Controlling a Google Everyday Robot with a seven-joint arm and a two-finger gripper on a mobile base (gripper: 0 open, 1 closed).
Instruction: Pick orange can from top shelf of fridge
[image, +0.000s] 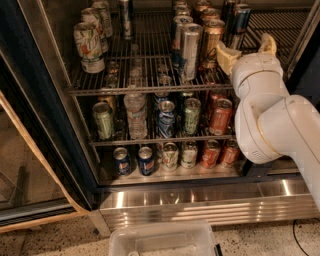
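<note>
the orange can (212, 45) stands upright on the top shelf (150, 90), just left of the gripper (246, 51), whose fingers are spread apart and hold nothing

arm (280, 125): chunky white, comes in from lower right, bends upward | gripper (244, 44): upper right, pointing away from camera | fingers (229, 57): cream, spread apart

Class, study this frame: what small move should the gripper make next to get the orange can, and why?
Probably a short sideways shift of the gripper toward the orange can. Its fingers look open and sit at the height of the top shelf, but the can stands just outside the nearer finger rather than between the two.
</note>
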